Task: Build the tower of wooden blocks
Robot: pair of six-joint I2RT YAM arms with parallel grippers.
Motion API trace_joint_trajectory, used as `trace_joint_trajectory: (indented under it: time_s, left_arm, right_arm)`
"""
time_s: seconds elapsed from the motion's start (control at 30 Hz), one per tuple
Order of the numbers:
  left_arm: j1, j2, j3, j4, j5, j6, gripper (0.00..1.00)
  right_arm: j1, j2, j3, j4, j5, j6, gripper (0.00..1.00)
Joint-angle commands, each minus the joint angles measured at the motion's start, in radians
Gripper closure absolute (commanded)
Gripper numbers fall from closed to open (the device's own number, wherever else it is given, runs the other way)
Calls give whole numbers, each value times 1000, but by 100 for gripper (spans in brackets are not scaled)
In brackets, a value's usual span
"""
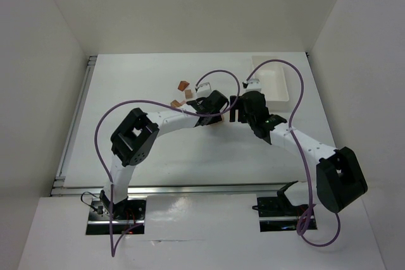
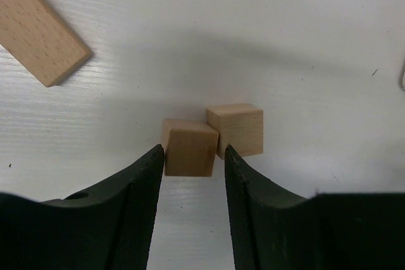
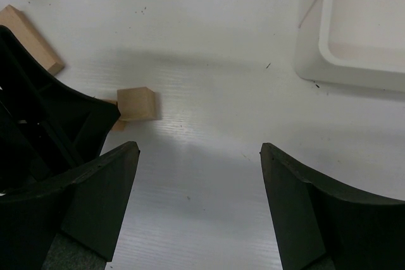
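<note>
The wood block tower (image 2: 235, 129) is only two light-tan cubes side by side on the table (image 2: 304, 42), corners touching, left of the white tray (image 3: 310, 61). The left gripper (image 2: 193, 151) has a jaw on either side of the nearer cube (image 2: 188, 156) and close against it. I cannot tell whether the jaws pinch it or only flank it. The right gripper (image 3: 199, 156) hovers between the cubes and the tray, with its jaws spread wide and nothing between them. A flat wooden plank (image 2: 38, 30) lies farther from the tray than the cubes.
</note>
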Motion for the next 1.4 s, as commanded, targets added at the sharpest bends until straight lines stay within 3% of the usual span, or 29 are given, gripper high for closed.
trace_joint_trajectory:
  time_s: [0.0,0.2,0.53,0.63,0.73,0.83,1.0,1.37]
  left_arm:
    - [-13,-39,19,40,-23,34,49]
    - [-13,-30,27,36,-32,34,49]
    - [-22,-195,-61,27,-139,16,49]
    - [-10,-264,-105,36,-199,54,40]
    - [69,-286,-115,77,-115,152,32]
    - [151,-286,-95,91,-38,235,31]
    - [228,-156,61,56,51,355,32]
    - [315,73,275,-15,87,408,37]
  right_arm:
    - [-7,-4,-4,-5,5,-1,14]
    - [-7,-13,-4,-5,5,-1,14]
    - [-7,-22,-4,-5,-4,-11,14]
    - [-7,-31,-4,-5,-4,-12,14]
    - [-7,-32,-4,4,-4,-12,14]
    - [-7,-32,-4,4,-4,-21,14]
    - [-7,-12,6,4,17,-30,13]
    - [-16,7,15,4,48,-30,13]
